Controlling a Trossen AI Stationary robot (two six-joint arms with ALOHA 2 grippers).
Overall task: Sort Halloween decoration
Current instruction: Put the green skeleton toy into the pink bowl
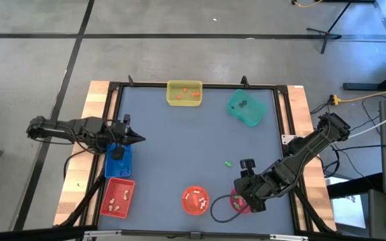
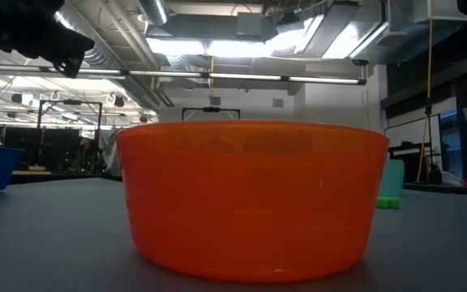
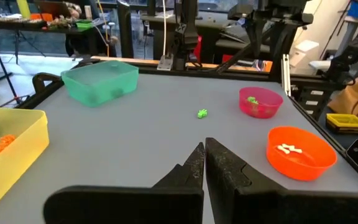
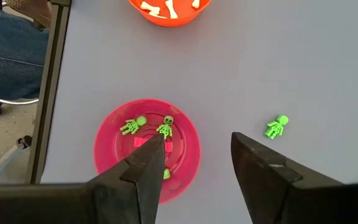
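Orange bowl (image 2: 250,203) at the bench's near edge holds white bones; beside it, the pink bowl (image 4: 185,140) holds green skeletons, under the right pincer (image 4: 194,165), jaws wide and empty. 1 green skeleton (image 4: 276,127) lies loose on the bench. Left pincer (image 3: 204,163), closed on nothing, hangs over the blue tray (image 1: 120,163) at the left edge.

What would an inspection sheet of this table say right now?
Surface: grey table, wooden edges.
Job's things: green skeletons in pink bowl; one loose green skeleton on table; white bones in orange bowl; orange pieces in yellow tray.
Clutter: teal tray with something dark in it; red tray with pale pieces.
Grippers: left gripper shut, over blue tray; right gripper open above pink bowl.
Cables: cable looping beside pink bowl.
Surroundings: concrete floor, stands.
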